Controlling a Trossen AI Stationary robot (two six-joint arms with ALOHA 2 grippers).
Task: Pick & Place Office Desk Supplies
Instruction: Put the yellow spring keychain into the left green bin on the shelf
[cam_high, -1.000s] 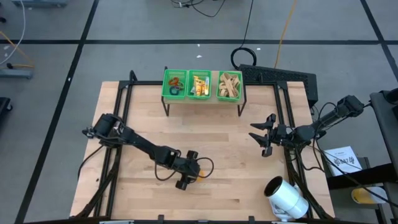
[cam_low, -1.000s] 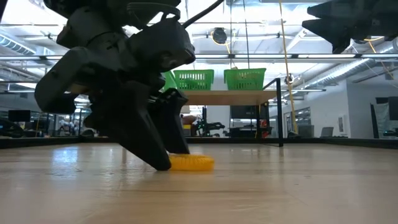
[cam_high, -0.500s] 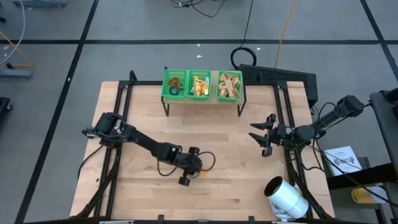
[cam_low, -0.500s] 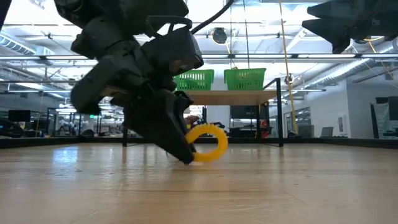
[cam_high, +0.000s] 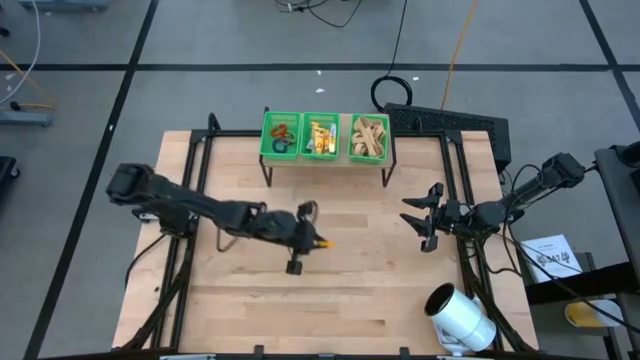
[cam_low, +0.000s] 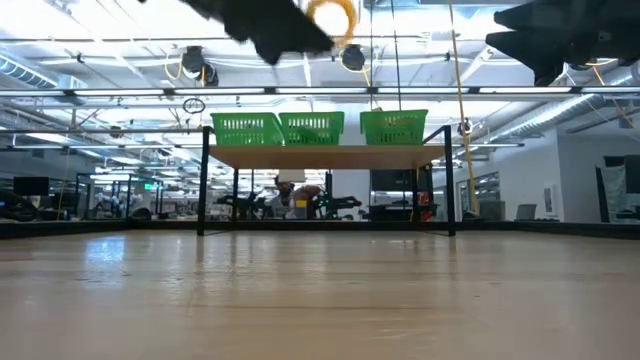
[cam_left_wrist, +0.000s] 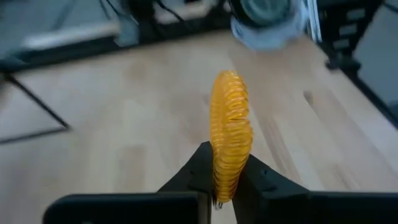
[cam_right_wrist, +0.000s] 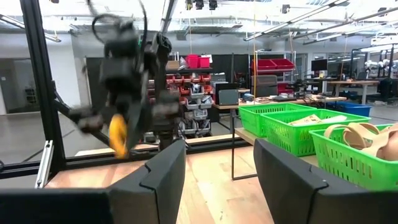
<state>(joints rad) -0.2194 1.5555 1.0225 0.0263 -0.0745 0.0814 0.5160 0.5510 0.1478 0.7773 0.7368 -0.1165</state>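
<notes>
A ribbed yellow-orange ring hangs high above the table's middle, and my left gripper is shut on it. The high view shows the ring just past that gripper. In the low view the ring is near the picture's top. My right gripper waits open near the table's right edge, its fingers holding nothing. Three green bins with small supplies stand on a raised rack at the far edge. My left gripper pinches the ring's rim at the part nearest the wrist, one finger on each flat face. The fingers reach in from the table's left, slanting a little downward. The ring stands on edge beyond the fingertips, lifted clear of the table.
A large white cylinder lies at the table's near right corner. The rack's black legs stand on the far part of the table. Bare wood lies between the arms and the near edge.
My left gripper has taken hold of the ring, which lay flat on the table. It first tipped the ring up on edge, then lifted it well clear. The gripper has risen and gone toward the far edge, tipping closer to level.
</notes>
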